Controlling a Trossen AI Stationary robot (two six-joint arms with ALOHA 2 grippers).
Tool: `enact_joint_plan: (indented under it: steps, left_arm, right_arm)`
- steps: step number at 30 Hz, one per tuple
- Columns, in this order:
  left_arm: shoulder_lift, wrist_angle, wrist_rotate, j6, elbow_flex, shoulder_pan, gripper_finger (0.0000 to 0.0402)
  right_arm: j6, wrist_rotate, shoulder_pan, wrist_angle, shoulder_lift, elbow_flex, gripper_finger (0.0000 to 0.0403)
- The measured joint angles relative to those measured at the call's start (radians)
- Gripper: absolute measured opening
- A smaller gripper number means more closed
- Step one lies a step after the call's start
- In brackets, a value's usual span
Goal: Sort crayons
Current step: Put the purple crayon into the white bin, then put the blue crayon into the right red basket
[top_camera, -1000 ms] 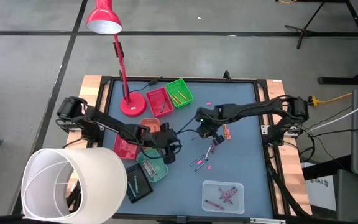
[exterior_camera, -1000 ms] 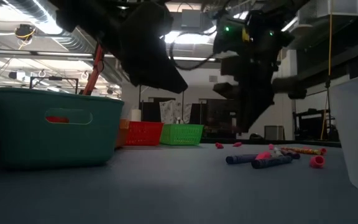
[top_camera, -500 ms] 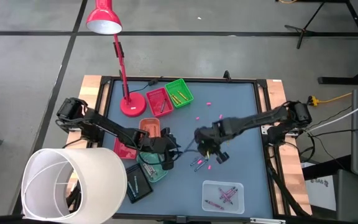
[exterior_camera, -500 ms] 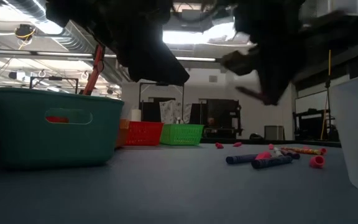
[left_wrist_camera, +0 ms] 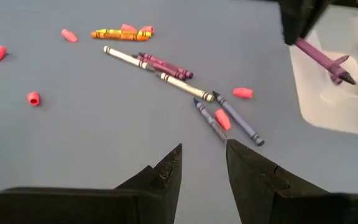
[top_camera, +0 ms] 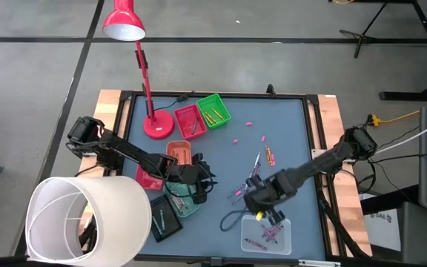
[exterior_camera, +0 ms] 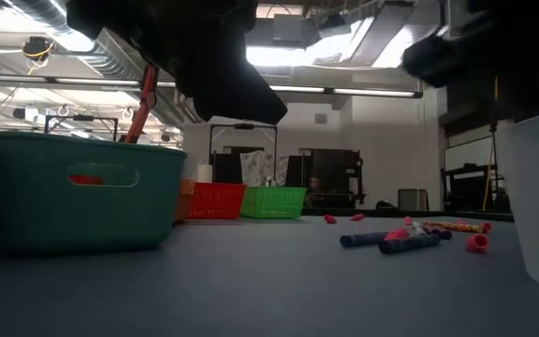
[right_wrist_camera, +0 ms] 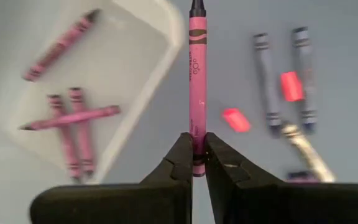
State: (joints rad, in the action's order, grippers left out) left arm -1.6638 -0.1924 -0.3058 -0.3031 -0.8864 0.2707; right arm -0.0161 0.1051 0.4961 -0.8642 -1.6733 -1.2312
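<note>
My right gripper (right_wrist_camera: pixel 196 148) is shut on a pink-purple crayon (right_wrist_camera: pixel 197 74) near the table's near edge, over the rim of a clear tray (top_camera: pixel 246 222) that holds several pink crayons (right_wrist_camera: pixel 73 118). It also shows in the high view (top_camera: pixel 267 215) and the left wrist view (left_wrist_camera: pixel 300 18). Several loose crayons (top_camera: pixel 243 189) and small pink stubs (left_wrist_camera: pixel 33 98) lie flat on the blue-grey table. My left gripper (left_wrist_camera: pixel 204 158) is open and empty above the teal tray (top_camera: pixel 184 202), left of the loose crayons (left_wrist_camera: pixel 166 65). My right gripper pinches the crayon between its two fingers at its blunt end (right_wrist_camera: pixel 197 138). The crayon runs on in line with the fingers, tip away from them. In the left wrist view the crayon (left_wrist_camera: pixel 319 55) slants down, lifted clear above the clear tray.
A red desk lamp (top_camera: pixel 158 124), a red tray (top_camera: pixel 189 120) and a green tray (top_camera: pixel 213 110) stand at the far left. An orange tray (top_camera: pixel 179 150) and a black tray (top_camera: pixel 165 219) sit near the teal one. A big white cylinder (top_camera: pixel 87 219) fills the near left corner.
My right gripper has gone from the table's middle toward the near edge, past the loose crayons to the clear tray. In the low view it has passed out to the upper right. The loose crayons lie where they were.
</note>
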Motion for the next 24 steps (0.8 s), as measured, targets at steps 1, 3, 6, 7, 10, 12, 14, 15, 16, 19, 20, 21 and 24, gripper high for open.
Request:
enact_joint_plan:
  steps: [1, 3, 6, 7, 10, 12, 14, 15, 16, 19, 20, 21, 24]
  left_arm:
    - [0.000, -0.010, 0.000, 0.000, 0.000, 0.000, 0.0110]
    - [0.000, -0.033, -0.001, 0.000, 0.000, 0.000, 0.0110]
    - [0.000, -0.072, -0.001, 0.000, 0.000, 0.000, 0.0110]
    - [0.000, -0.086, -0.001, 0.001, 0.000, 0.000, 0.0110]
    - [0.000, -0.117, -0.001, 0.001, 0.000, 0.000, 0.0110]
    - [0.000, -0.126, -0.001, 0.001, 0.000, 0.000, 0.0110]
    - [0.000, -0.138, -0.001, 0.001, 0.000, 0.000, 0.0110]
    - [0.000, -0.146, -0.001, 0.001, 0.000, 0.000, 0.0110]
    - [0.000, -0.152, -0.001, 0.001, 0.000, 0.000, 0.0110]
    - [0.000, -0.167, -0.001, 0.001, 0.000, 0.000, 0.0110]
    - [0.000, -0.170, -0.001, 0.001, 0.000, 0.000, 0.0110]
    - [0.000, -0.175, -0.001, 0.001, 0.000, 0.000, 0.0110]
    - [0.000, -0.180, -0.001, 0.001, 0.000, 0.005, 0.0110]
  right_arm:
    - [0.039, 0.000, 0.020, 0.000, 0.000, 0.000, 0.0019]
    - [0.106, 0.000, 0.060, 0.000, 0.000, 0.000, 0.0019]
    - [0.173, 0.000, 0.110, 0.000, 0.000, 0.000, 0.0019]
    - [0.188, 0.000, 0.123, 0.000, 0.000, 0.000, 0.0019]
    - [0.227, 0.000, 0.155, 0.000, 0.000, 0.000, 0.0019]
    - [0.269, 0.000, 0.169, 0.000, 0.000, 0.000, 0.0019]
    - [0.307, 0.004, 0.175, 0.000, 0.000, 0.000, 0.0019]
    - [0.324, 0.010, 0.175, 0.000, 0.000, 0.000, 0.0019]
    - [0.337, 0.018, 0.175, 0.000, 0.000, 0.000, 0.0019]
    - [0.367, 0.038, 0.171, 0.002, 0.000, 0.000, 0.0027]
    - [0.376, 0.041, 0.171, 0.002, 0.000, 0.000, 0.0034]
    - [0.381, 0.041, 0.171, 0.002, 0.000, 0.000, 0.0043]
    - [0.385, 0.038, 0.171, 0.002, 0.000, 0.000, 0.0074]
